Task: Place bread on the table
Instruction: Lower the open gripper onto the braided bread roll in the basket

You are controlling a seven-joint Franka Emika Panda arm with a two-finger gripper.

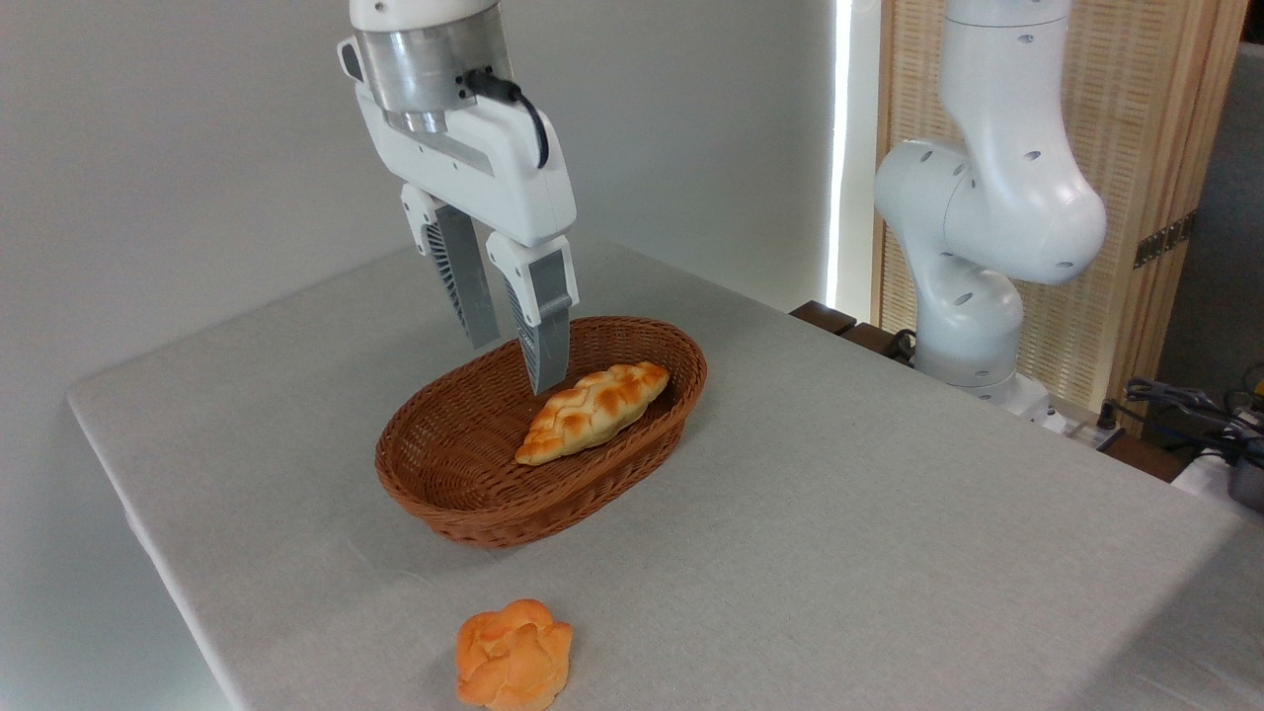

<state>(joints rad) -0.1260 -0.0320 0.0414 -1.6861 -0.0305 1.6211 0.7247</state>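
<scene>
1. Arm (987, 197) is glossy white, chunky rounded joints with small dark oval holes dotted around.
2. Wrist has a brushed silver metal cylinder (427, 64).
3. Black cable (523, 99) loops off that cylinder.
4. Gripper (514, 367) body is a white boxy block, with 2 grey ribbed fingers (545, 336) in white mounts.
</scene>
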